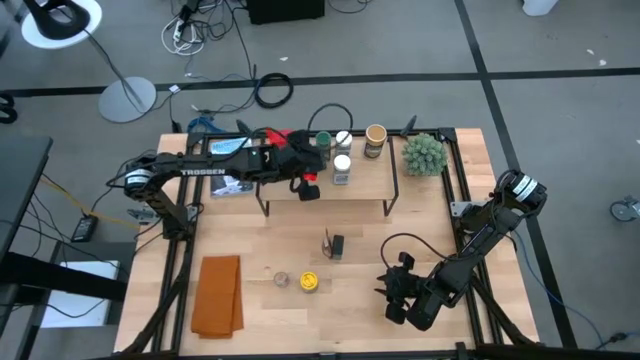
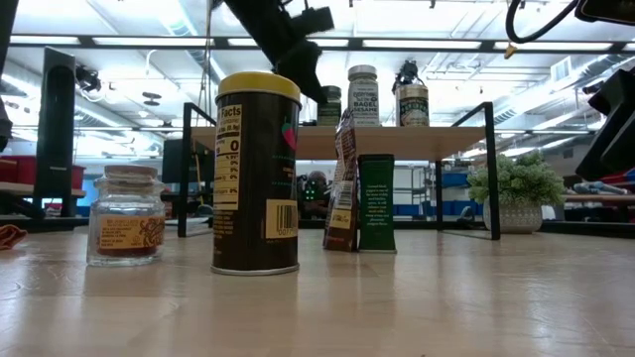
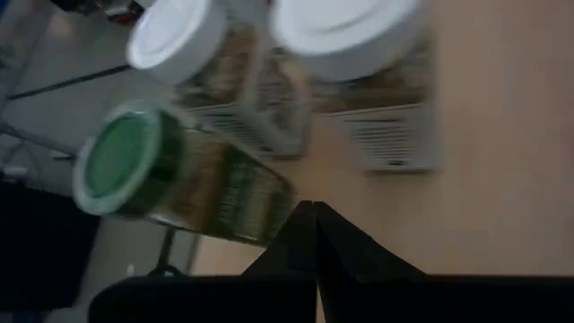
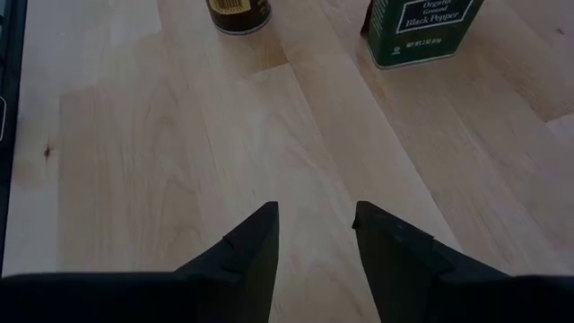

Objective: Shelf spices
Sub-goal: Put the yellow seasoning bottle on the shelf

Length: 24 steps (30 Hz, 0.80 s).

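A: Your left gripper point(image 1: 306, 187) is up over the shelf point(image 1: 370, 180) right now, fingers pressed together with nothing between them, just beside the green-lidded jar point(image 3: 170, 179).

B: And that jar stands on the shelf board with two white-lidded jars point(image 3: 345, 54) close to its right. From above you also see a tan-lidded jar point(image 1: 375, 140) farther along the same board, toward the green spiky plant ball point(image 1: 423, 153).

A: Now your right gripper point(image 4: 314, 238): it hangs low over the near right part of the table point(image 1: 270, 310), fingers apart, holding nothing. Bare wood lies between them.

B: Ahead of it you get the green black pepper tin point(image 4: 421, 31) and a dark-bodied tin with a yellow lid point(image 2: 256, 174), both upright on the tabletop, well apart from your fingers.

A: From table height, a small glass jar point(image 2: 127, 214) with reddish contents sits beside that yellow-lidded tin, and a tilted packet point(image 2: 343, 183) leans against the pepper tin.

B: An orange cloth point(image 1: 218, 293) lies flat at the table's near left corner.
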Available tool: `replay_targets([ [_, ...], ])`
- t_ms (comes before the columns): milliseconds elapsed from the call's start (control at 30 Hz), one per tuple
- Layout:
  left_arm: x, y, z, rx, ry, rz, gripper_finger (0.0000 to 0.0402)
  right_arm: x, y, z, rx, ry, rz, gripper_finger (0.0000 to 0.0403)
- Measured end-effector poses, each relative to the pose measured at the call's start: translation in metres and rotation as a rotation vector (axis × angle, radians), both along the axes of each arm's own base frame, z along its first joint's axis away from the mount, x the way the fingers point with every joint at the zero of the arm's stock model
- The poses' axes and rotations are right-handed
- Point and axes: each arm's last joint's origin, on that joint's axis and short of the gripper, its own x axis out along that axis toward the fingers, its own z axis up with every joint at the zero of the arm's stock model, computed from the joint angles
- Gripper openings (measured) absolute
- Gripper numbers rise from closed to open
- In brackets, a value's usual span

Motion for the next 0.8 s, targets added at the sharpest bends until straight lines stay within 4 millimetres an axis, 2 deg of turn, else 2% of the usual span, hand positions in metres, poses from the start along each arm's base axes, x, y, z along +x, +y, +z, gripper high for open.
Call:
replay_targets([
  [167,-0.011,-0.033,0.01,-0.112,-0.009,0.016,0.0,0.0,0.0,0.0,0.006,-0.002,-0.004,0.0149],
  [333,-0.029,-0.077,0.016,-0.173,-0.109,-0.047,0.0,0.0,0.001,0.001,0.015,-0.009,-0.001,0.0149],
  [567,-0.071,-0.12,-0.004,-0.252,-0.28,-0.135,0.0,-0.001,0.005,0.002,0.033,-0.024,0.01,0.0149],
  [800,-0.118,-0.142,-0.015,-0.35,-0.461,-0.243,0.0,0.002,0.007,0.004,0.048,-0.052,0.024,0.0149],
])
